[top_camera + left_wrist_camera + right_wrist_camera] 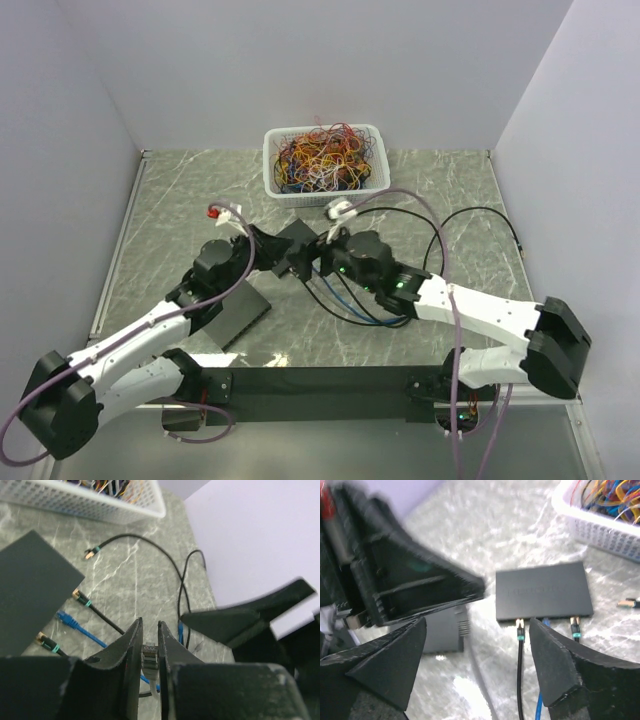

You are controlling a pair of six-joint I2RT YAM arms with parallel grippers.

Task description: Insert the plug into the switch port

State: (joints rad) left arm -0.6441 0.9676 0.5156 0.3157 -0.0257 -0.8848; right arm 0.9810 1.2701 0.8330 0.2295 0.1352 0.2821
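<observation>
My left gripper (150, 630) is shut on a grey plug (150, 655), contacts facing up between the fingers, its pale cable trailing down behind. In the top view this gripper (283, 258) meets my right gripper (322, 252) above the black switch (297, 238). The right gripper (477, 630) stands wide open with nothing between its fingers. The switch (544, 591) lies flat ahead of it, with black and blue cables plugged into its near edge. In the left wrist view the switch (30, 590) lies to the left of the plug, apart from it.
A white basket (270, 160) full of coloured wires stands at the back. A second dark box (240, 312) lies near the left arm. A loose black cable with a gold plug (90, 554) lies by the basket. Blue and black cables (345, 305) run toward the front.
</observation>
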